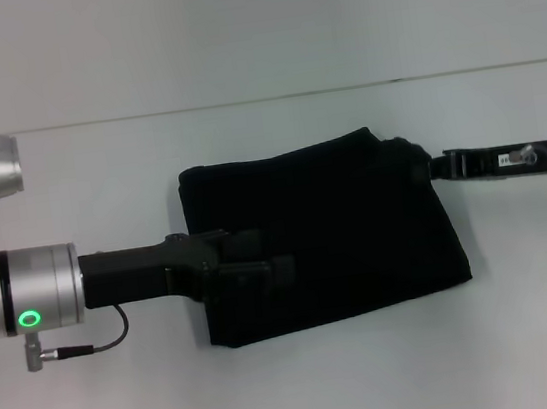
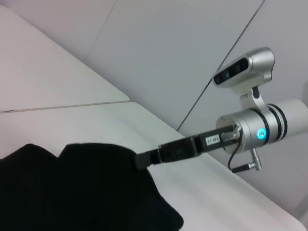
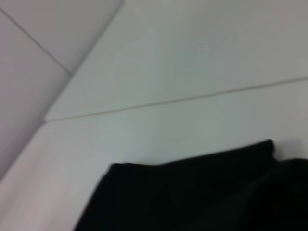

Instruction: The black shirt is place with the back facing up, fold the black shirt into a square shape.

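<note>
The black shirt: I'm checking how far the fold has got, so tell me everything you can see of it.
The black shirt lies on the white table as a compact, roughly rectangular bundle, already folded; no sleeves or neckline show. It is plain matte black soft cloth, edges slightly uneven, the far edge sloping. The left pincer reaches over its left part, open and well above the cloth. The right pincer meets its far right corner.

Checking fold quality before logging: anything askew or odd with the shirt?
Yes. The black shirt is folded into a lopsided block, not a square: its right edge slants outward and the top edge is uneven. The left claw hovers over its left side; the right claw is at the upper right corner.
</note>
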{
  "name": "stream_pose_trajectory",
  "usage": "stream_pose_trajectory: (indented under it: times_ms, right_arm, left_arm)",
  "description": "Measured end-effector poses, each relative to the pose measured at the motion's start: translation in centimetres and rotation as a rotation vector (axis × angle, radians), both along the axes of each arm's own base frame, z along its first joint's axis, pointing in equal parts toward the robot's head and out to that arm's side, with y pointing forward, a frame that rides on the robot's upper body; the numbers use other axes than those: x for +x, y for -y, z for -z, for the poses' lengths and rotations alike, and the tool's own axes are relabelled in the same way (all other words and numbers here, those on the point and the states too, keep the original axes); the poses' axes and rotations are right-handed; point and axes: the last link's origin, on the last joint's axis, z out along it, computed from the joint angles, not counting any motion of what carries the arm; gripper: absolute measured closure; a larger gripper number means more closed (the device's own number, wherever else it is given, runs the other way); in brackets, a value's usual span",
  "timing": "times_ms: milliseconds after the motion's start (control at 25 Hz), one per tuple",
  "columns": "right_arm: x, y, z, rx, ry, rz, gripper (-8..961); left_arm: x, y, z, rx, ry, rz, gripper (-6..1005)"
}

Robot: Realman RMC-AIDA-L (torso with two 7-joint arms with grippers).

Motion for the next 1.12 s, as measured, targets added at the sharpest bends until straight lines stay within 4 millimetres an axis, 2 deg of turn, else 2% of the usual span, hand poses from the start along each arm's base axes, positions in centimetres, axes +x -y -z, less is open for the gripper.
stream_pose_trajectory:
  times_ms: [200, 360, 600, 720, 880, 1040, 1120]
  right_arm:
    - [0.4, -0.2, 0.6, 0.022, 0.029, 0.008, 922]
    - [0.3, -0.1, 0.6, 0.015, 0.029, -0.001, 922]
    - [1.2, 0.2, -1.0, 0.02, 0.007, 0.022, 756]
    - [1.8, 0.4, -2.5, 0.027, -0.027, 0.036, 601]
    - [2.3, 0.6, -4.5, 0.049, -0.081, 0.052, 424]
    - [2.5, 0.5, -5.3, 0.07, -0.104, 0.065, 278]
    - [2.5, 0.4, -5.6, 0.084, -0.103, 0.067, 275]
  left_arm:
    - [-0.2, -0.5, 0.5, 0.035, -0.02, -0.025, 103]
    - [-0.4, -1.8, 0.7, 0.099, -0.051, -0.073, 104]
    - [-0.8, -5.6, 0.1, 0.227, -0.098, -0.278, 104]
    - [-1.3, -7.3, -0.3, 0.293, -0.118, -0.4, 104]
    - [-2.2, -8.7, -0.6, 0.357, -0.139, -0.524, 105]
    - [-3.3, -9.6, -0.2, 0.399, -0.175, -0.622, 105]
    - [-3.6, -9.9, 0.1, 0.412, -0.19, -0.653, 104]
